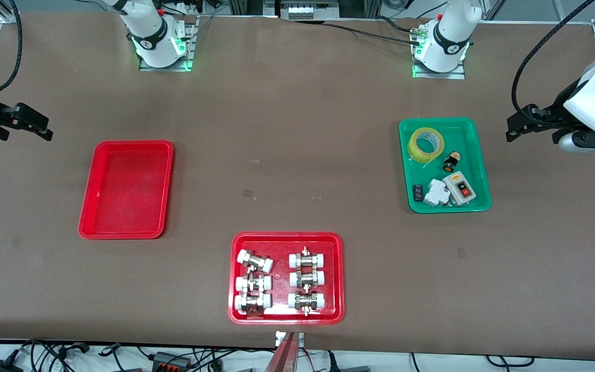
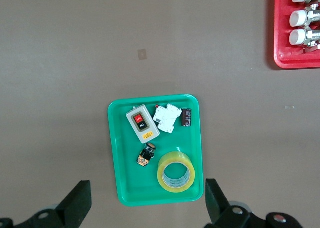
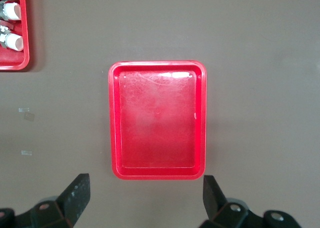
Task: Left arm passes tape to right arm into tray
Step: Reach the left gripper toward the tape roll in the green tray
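The tape (image 1: 425,144) lies in the green tray (image 1: 478,155), in the corner farthest from the front camera, toward the right arm's end of that tray. It rests flat on the tray's floor, so its round hole faces up. Being a ring, it has no long axis to speak of; its hole axis stands close to upright. In the left wrist view the tape (image 2: 176,172) shows its white core from almost straight above.

The left gripper (image 1: 522,125) hangs above the bare table at the left arm's end, beside the green tray and well apart from the tape. Its fingers (image 2: 75,203) are spread wide and hold nothing.

The right gripper (image 1: 39,128) hangs above the table at the right arm's end, beside the plain red tray (image 1: 96,217). Its fingers (image 3: 76,193) are also spread wide and empty.

In the green tray near the tape lie a small black knob (image 1: 450,162), a grey switch box (image 1: 459,187) and a white breaker (image 1: 436,194).

A second red tray (image 1: 287,238), nearest the front camera, holds white-capped metal fittings (image 1: 254,262).
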Available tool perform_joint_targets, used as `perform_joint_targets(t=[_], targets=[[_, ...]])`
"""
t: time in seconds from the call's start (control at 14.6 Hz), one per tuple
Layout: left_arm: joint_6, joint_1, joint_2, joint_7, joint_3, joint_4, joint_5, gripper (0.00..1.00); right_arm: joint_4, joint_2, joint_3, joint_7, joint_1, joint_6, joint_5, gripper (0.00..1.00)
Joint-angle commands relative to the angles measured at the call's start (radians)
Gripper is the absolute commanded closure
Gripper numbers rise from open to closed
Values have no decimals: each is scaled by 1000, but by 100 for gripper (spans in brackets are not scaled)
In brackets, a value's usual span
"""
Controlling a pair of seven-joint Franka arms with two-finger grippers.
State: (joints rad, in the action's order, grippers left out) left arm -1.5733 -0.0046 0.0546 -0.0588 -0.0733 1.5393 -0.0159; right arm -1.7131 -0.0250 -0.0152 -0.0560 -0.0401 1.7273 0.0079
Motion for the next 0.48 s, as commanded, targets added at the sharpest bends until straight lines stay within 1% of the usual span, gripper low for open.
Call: perform_joint_targets(t=[0.0,0.27,0.34,0.41], targets=[[22,3,7,11,1,-24,-6,0,-16,-35,17,8,-18,-12,7,0],[38,11,7,22,1,-19,-6,0,-14,-35,15,8,-20,-12,7,0],[70,17,8,14,0,-4,-6,0,-14,-35,17,8,-20,-9,6,0],[87,21,8,11,0,39,-6,0,-14,-35,15,8,-20,-9,6,0]])
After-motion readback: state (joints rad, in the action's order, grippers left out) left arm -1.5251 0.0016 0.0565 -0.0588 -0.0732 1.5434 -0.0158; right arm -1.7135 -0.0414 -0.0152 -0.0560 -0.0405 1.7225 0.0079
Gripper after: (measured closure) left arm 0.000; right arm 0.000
